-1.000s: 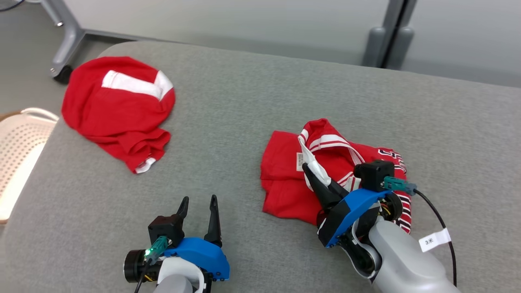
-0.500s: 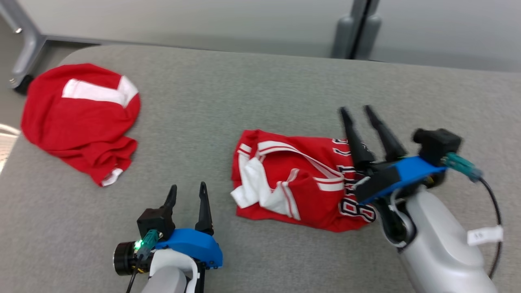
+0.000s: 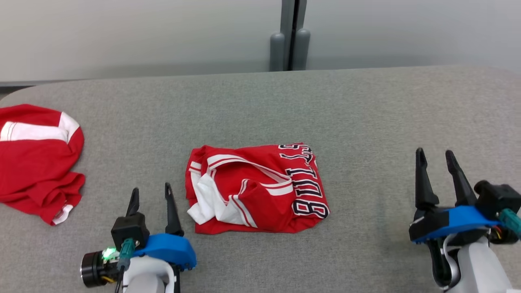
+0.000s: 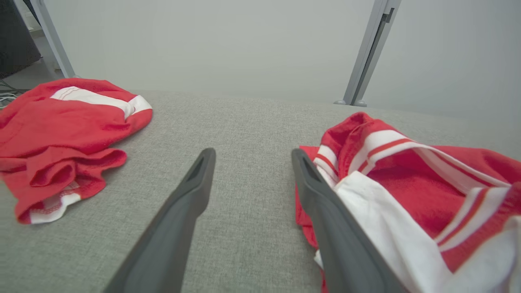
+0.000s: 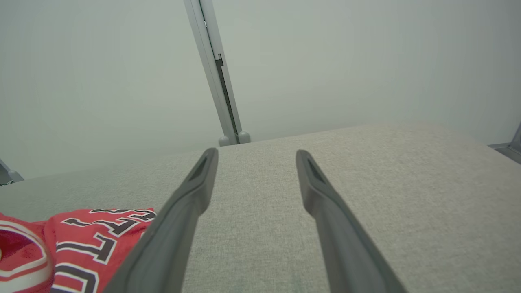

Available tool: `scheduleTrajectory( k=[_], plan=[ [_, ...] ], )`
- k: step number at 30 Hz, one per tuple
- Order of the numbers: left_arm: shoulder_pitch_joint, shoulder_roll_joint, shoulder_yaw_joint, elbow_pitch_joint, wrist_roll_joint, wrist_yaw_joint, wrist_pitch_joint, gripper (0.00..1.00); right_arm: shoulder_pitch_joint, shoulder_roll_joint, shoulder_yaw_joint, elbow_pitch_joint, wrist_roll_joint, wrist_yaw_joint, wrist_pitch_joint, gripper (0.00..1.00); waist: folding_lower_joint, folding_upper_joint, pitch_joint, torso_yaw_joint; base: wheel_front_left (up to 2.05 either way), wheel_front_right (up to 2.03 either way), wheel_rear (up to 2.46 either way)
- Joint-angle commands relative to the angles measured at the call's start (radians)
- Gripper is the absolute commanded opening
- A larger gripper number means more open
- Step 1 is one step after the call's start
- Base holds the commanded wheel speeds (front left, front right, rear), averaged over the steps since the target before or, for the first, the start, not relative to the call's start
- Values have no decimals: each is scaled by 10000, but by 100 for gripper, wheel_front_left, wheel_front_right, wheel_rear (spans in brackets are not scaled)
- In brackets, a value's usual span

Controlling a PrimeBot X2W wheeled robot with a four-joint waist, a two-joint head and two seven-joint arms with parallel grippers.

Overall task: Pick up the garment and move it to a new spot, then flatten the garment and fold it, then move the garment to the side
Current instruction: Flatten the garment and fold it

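Spare cloth: the rumpled red-and-white cloth [image 3: 36, 162] is lying far left; you are leaving it alone.
Left tool: your left tool [image 3: 151, 188] is standing wide, empty, just beside the jersey's white edge.
Garment: the crumpled red jersey with black lettering [image 3: 256, 191] is lying mid-way along the grey fabric worktop [image 3: 366, 122], ungripped. Flattening looks next, so you are aiming for single layers at opposite edges.
Right tool: your right tool [image 3: 434, 152] is hanging wide, empty, well apart.

1. A grey fabric surface [image 3: 366, 114] spreads across the head view. Its far edge runs from nine to three o'clock, and its corner is rounded at about ten.
2. A crumpled red cloth [image 3: 36, 162] with a broad white band lies on that surface at nine o'clock. A white-trimmed hem shows at its near edge.
3. A plain pale wall [image 3: 122, 36] stands behind.
4. A grey upright post [image 3: 290, 36] rises at twelve o'clock, with two rounded feet at its base.
5. In the left wrist view, a slanted metal bar [image 4: 53, 40] stands at eleven o'clock, beyond the red cloth.
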Motion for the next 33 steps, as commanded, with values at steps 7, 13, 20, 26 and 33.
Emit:
scheduleTrajectory(
  k=[7, 13, 20, 26, 33],
  plan=[
    [876, 7, 382, 129, 660, -158, -26, 100, 1065, 19, 459, 394, -468, 3, -31, 100, 0, 0, -738, -208, 0, 0, 0],
    [1359, 8, 391, 248, 734, -274, -26, 100, 1583, 17, 675, 712, -358, 3, -31, 100, 0, 0, -1191, -83, 0, 0, 0],
    [1551, 5, 297, 235, 711, -361, -26, 100, 1638, 17, 867, 737, -235, 4, -31, 100, 0, 0, -1296, 117, 0, 0, 0],
    [1320, 5, 49, 233, 578, -455, -26, 100, 1245, 26, 2703, 471, 575, 4, -32, 100, 0, 0, -1078, 523, 0, 0, 0],
    [1193, 6, -179, 323, 443, -494, -26, 100, 347, 2, 5393, 610, 1546, 3, -32, 100, 0, 0, -760, 1176, 0, 0, 0]
  ],
)
